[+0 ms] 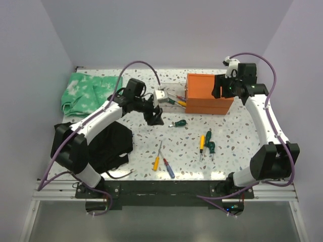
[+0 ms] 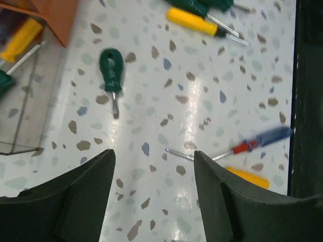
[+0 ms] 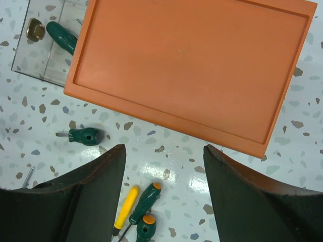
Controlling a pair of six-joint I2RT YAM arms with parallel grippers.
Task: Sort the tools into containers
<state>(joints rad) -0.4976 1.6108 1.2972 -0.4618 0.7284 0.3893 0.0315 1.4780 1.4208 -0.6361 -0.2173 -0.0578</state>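
Note:
The orange chest (image 1: 208, 94) stands at the back, with a clear drawer (image 1: 168, 98) pulled out to its left holding several screwdrivers. My left gripper (image 1: 154, 118) is open and empty, hovering just in front of the drawer, to the left of a stubby green screwdriver (image 1: 178, 123) that also shows in the left wrist view (image 2: 111, 73). My right gripper (image 1: 220, 86) is open and empty, high over the chest's top (image 3: 186, 65). On the table lie a yellow and two green screwdrivers (image 1: 206, 143) and a yellow (image 1: 157, 160) and a blue-red one (image 1: 168, 168).
A green cloth (image 1: 87, 92) lies at the back left. A black cloth (image 1: 112, 146) lies under the left arm at the front left. The table's front edge (image 1: 166, 177) runs just beyond the near screwdrivers.

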